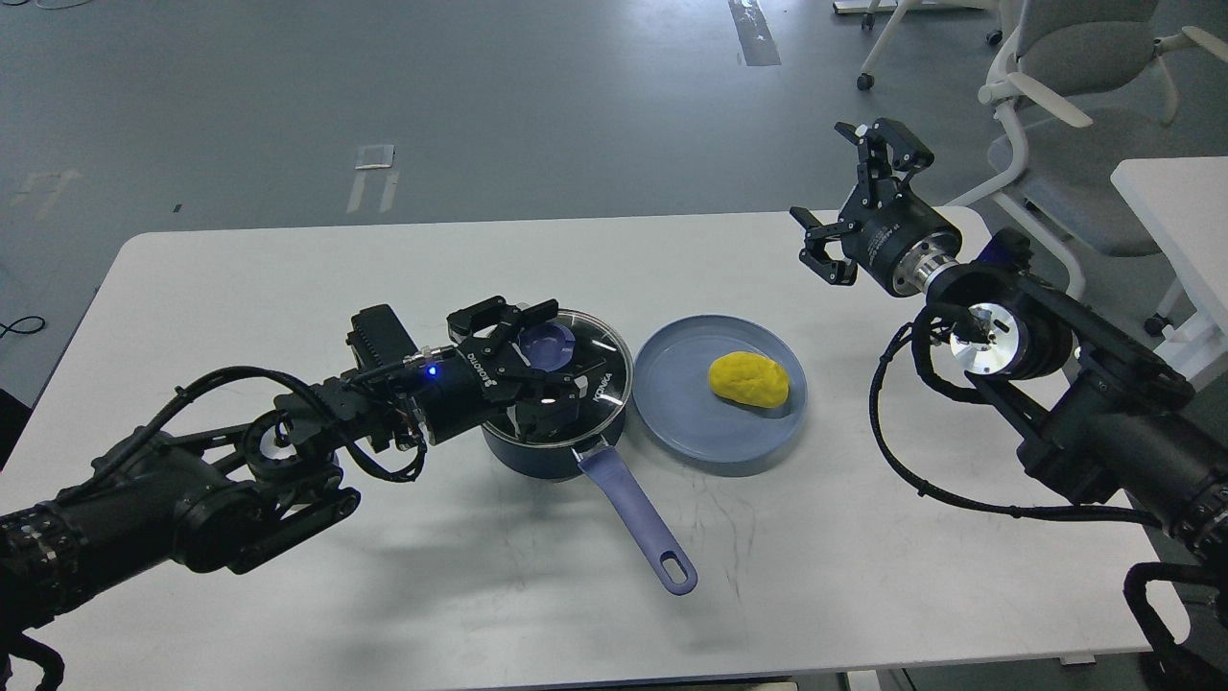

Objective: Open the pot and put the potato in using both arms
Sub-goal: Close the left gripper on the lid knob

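A dark blue pot (537, 456) with a long purple-blue handle (638, 523) stands at the table's middle, covered by a glass lid (602, 369) with a blue knob (547, 344). My left gripper (543, 363) is open, low over the lid, with one finger on each side of the knob. A yellow potato (748, 380) lies on a blue-grey plate (672, 422) just right of the pot. My right gripper (849, 197) is open and empty, raised above the table's back right, well behind and right of the plate.
The white table (288, 278) holds only the pot and the plate. Office chairs (1065, 106) and a second white table (1175, 206) stand beyond its right end.
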